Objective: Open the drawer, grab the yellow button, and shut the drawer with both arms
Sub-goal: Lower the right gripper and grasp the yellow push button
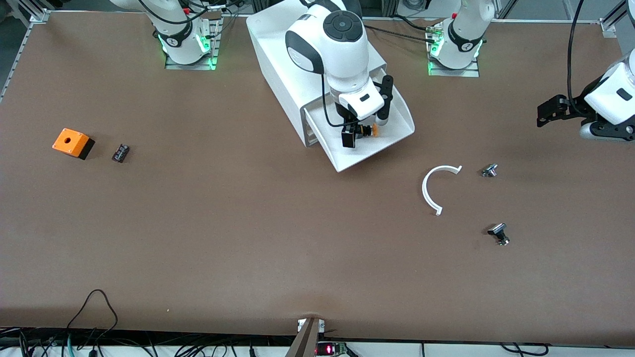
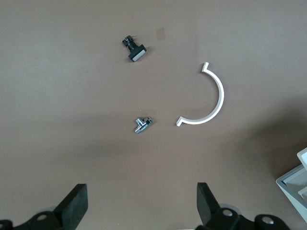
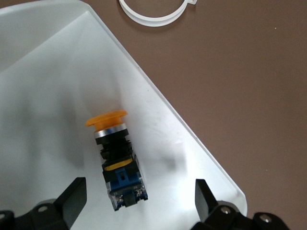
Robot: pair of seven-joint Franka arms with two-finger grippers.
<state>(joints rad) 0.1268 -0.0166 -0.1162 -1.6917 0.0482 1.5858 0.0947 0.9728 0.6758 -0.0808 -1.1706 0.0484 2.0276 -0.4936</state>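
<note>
The right gripper (image 3: pixel 136 203) hangs with its black jaws spread wide and empty, straddling the small push-button with an orange cap and black-and-blue body (image 3: pixel 115 158), which lies on its side in the pulled-out white top drawer (image 1: pixel 392 141). The button looks light, rigid and smooth; its squarish body seems the surest hold. The left gripper (image 2: pixel 139 211) waits wide open, holding nothing, over bare table well apart from the drawer.
</note>
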